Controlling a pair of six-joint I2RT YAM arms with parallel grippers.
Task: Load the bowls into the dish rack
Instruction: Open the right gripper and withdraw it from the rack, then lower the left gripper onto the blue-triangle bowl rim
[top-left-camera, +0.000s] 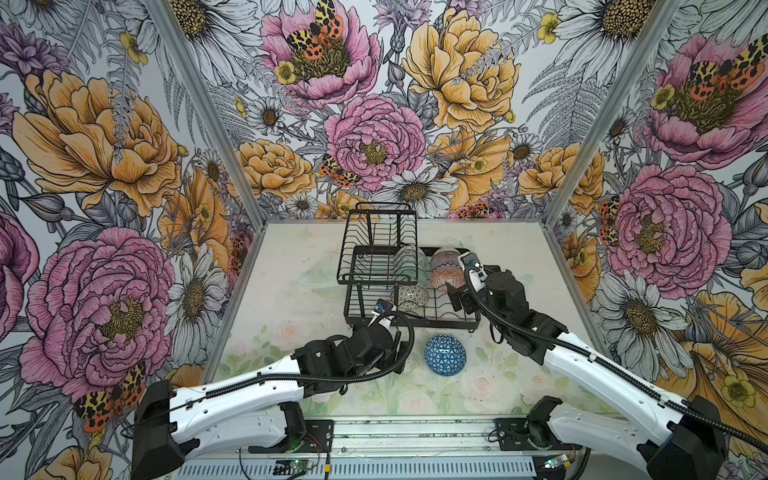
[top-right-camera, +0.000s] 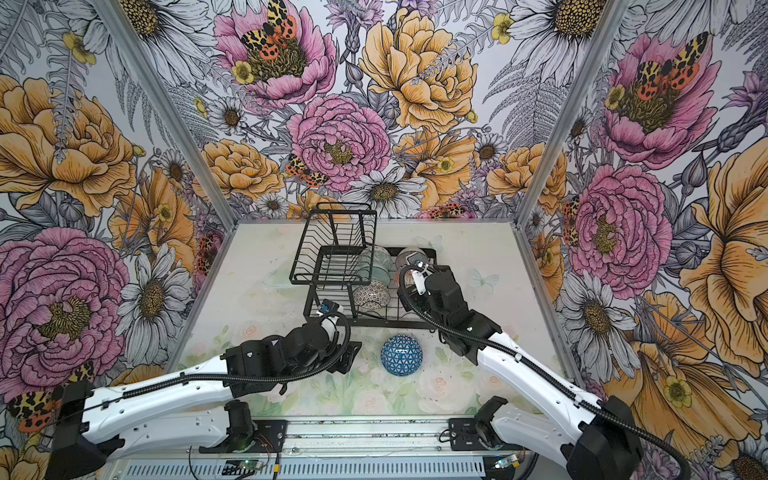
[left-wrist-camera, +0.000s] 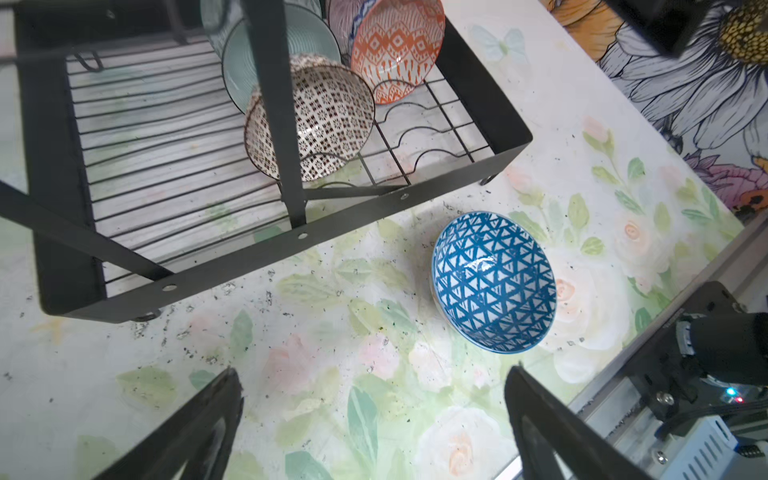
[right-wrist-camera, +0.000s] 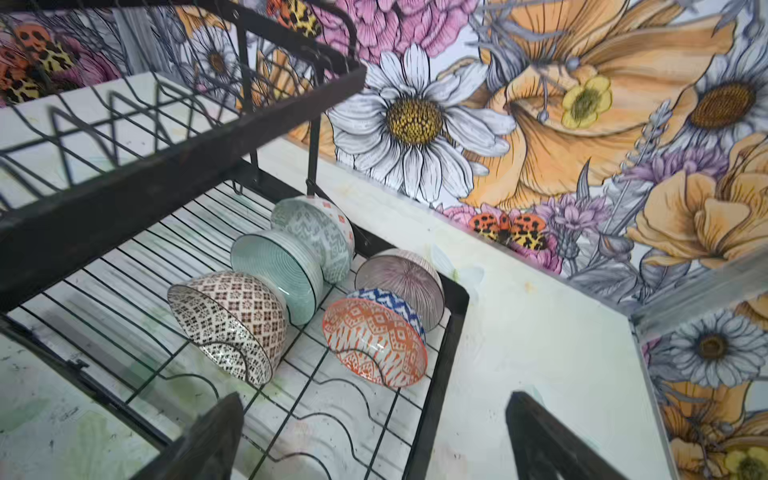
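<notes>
A blue-triangle bowl (top-left-camera: 444, 354) (left-wrist-camera: 494, 282) rests upright on the table just in front of the black dish rack (top-left-camera: 415, 322) (left-wrist-camera: 494, 108) (right-wrist-camera: 434, 399). On the rack's lower tray stand several bowls on edge: black-white mosaic (top-left-camera: 409, 296) (right-wrist-camera: 232, 320), orange (top-left-camera: 446, 277) (right-wrist-camera: 374, 345), pale teal (right-wrist-camera: 282, 270), grey-green (right-wrist-camera: 316, 232) and pink ribbed (right-wrist-camera: 401, 278). My left gripper (top-left-camera: 402, 353) (left-wrist-camera: 374, 374) hovers open and empty left of the blue bowl. Over the tray's front right corner my right gripper (top-left-camera: 461, 301) (right-wrist-camera: 374, 399) is open, with nothing in it.
The rack's raised wire basket (top-left-camera: 376, 249) overhangs the tray's back left part and holds nothing. Floral walls close in the table on three sides. A metal rail (top-left-camera: 415, 428) with both arm bases runs along the front edge.
</notes>
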